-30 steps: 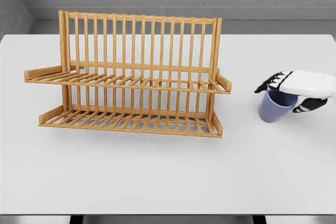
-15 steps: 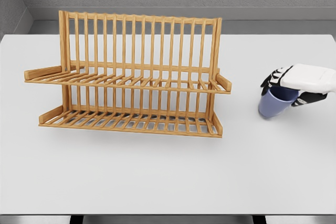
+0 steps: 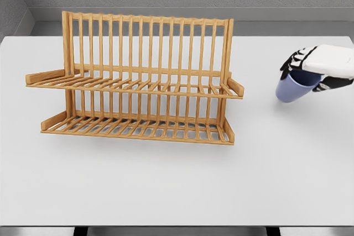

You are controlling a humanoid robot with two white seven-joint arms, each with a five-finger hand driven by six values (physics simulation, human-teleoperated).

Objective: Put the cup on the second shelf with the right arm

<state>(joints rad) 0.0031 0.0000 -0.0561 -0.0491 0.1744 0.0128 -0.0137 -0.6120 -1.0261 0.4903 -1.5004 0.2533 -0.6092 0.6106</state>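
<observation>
Two slatted tiers make up the wooden dish rack (image 3: 135, 81), its thin upright bars rising from a smooth white counter (image 3: 166, 186). Wide bare surface lies in front of the rack and to its right. Near the counter's right edge, well apart from the rack, the right hand (image 3: 310, 70) reaches in level, dark fingers (image 3: 292, 62) curled over the rim of a tilted, tapered lavender cup (image 3: 292, 88).
</observation>
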